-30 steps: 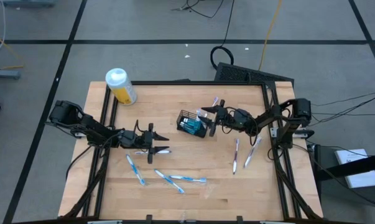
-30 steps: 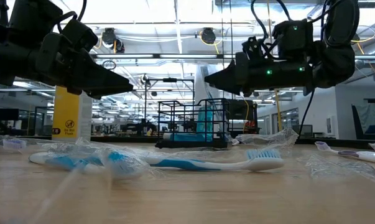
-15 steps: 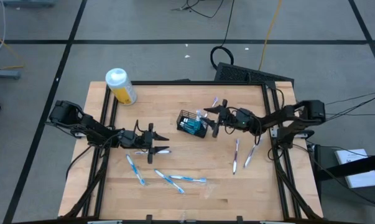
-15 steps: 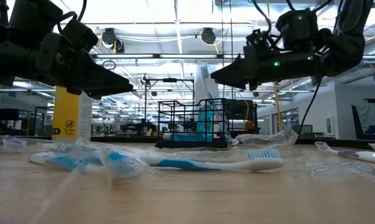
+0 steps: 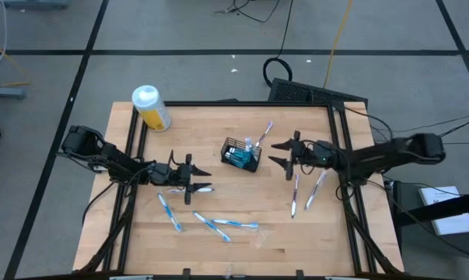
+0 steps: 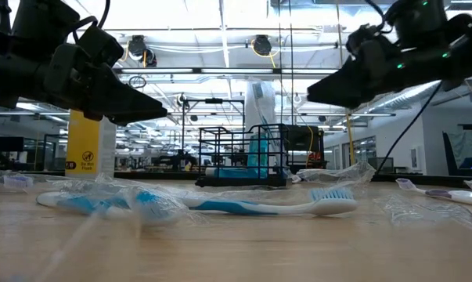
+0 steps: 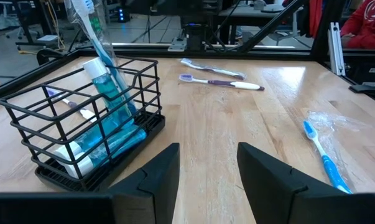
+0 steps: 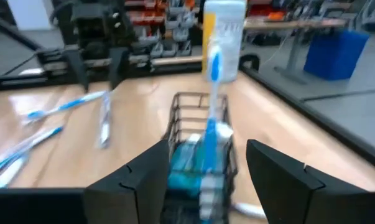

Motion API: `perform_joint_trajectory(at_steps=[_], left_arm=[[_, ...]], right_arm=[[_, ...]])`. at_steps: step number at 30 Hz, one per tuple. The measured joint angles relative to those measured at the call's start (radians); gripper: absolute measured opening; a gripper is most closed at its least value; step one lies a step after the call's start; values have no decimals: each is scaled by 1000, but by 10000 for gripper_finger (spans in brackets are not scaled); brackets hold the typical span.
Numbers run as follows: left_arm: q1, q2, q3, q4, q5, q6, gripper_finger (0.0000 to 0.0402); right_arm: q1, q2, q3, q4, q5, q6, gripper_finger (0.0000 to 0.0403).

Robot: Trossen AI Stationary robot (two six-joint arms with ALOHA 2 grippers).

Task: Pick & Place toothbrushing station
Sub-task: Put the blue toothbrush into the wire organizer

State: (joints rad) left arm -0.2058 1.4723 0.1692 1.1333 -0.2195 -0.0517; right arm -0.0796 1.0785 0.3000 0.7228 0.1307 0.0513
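While shelving fills the room, toothbrushes (image 5: 225, 225) litter the wooden table (image 5: 242, 198).

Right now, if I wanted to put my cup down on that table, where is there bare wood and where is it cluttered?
Bare wood lies between the yellow bottle and the wire basket, and along the table's front edge. It is crowded around the left gripper, with blue toothbrushes scattered before it, and by the right gripper, beside two purple toothbrushes.

You have one basket (image 5: 241, 155), one yellow bottle (image 5: 151, 107), and at least six toothbrushes (image 5: 232, 224) in view.
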Motion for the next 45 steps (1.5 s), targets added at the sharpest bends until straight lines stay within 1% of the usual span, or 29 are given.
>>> perform_joint_trajectory(at_steps=[3,7,15,18,22,23,26,31,35,36,41,45], left_arm=[[0,0,0,-5,0,-3,168],[0,0,0,-7,0,-4,168],[0,0,0,-12,0,-8,168],[0,0,0,-18,0,-10,168],[0,0,0,-17,0,-7,168],[0,0,0,-18,0,-7,168],[0,0,0,-17,0,-8,168],[0,0,0,-18,0,-14,168],[0,0,0,-17,0,-21,168],[0,0,0,-17,0,-22,168],[0,0,0,-17,0,-25,168],[-1,0,0,-18,14,-78,168]], right_arm=[[69,-71,0,-93,-4,45,197],[189,-83,9,-133,-1,116,195],[432,43,152,-290,96,245,194],[517,111,199,-302,133,313,194],[603,212,219,-297,195,413,194],[617,240,218,-290,211,441,194],[643,332,218,-232,215,500,194],[673,477,218,-53,214,522,194],[690,556,218,8,217,556,194],[695,571,219,18,232,561,194],[704,634,286,-11,239,543,194],[704,666,333,-78,239,518,194]])
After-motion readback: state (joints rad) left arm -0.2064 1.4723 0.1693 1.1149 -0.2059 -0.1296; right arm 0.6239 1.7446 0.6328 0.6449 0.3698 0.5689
